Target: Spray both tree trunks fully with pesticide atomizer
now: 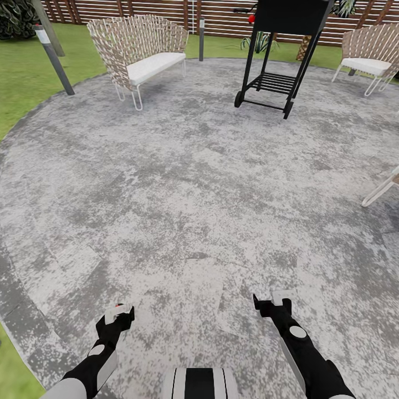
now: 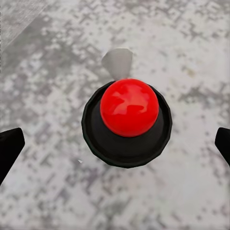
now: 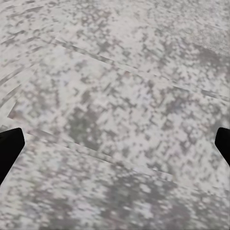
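Floor (image 1: 183,183): round patch of speckled grey concrete with a darker rim, lawn (image 1: 22,83) beyond it and a brown slat fence (image 1: 166,11) at the far side. It carries everything listed below.

Barbecue trolley (image 1: 277,55): black, on wheels, standing upright at the far side of the paving, well apart from both arms.

Wicker bench (image 1: 141,52): white cushion, far left of the paving; a second wicker chair (image 1: 371,55) stands far right. Both are set back near the rim, which leaves the middle open for the robot.

Bollard lamps: one leaning grey post (image 1: 52,52) on the lawn at far left, one upright post (image 1: 201,39) behind the bench.

Left gripper (image 1: 117,317): arm reaching forward and down over the near part of the paving. In the left wrist view its two dark fingertips (image 2: 10,146) sit at either edge of the picture, wide apart, with the sprayer centred between them and touching neither. Judged a pre-grasp hover, lined up so that a descent and a closing would catch the body.

Right gripper (image 1: 277,303): held forward over bare concrete, fingers apart (dark tips at both edges of its wrist view, nothing between them). Probably parked out of the way.

Pesticide atomizer (image 2: 127,122): small black round body with a glossy red top, seen from straight above, standing upright on the concrete directly under the left gripper. A pale nozzle part juts from one side. Not yet lifted.
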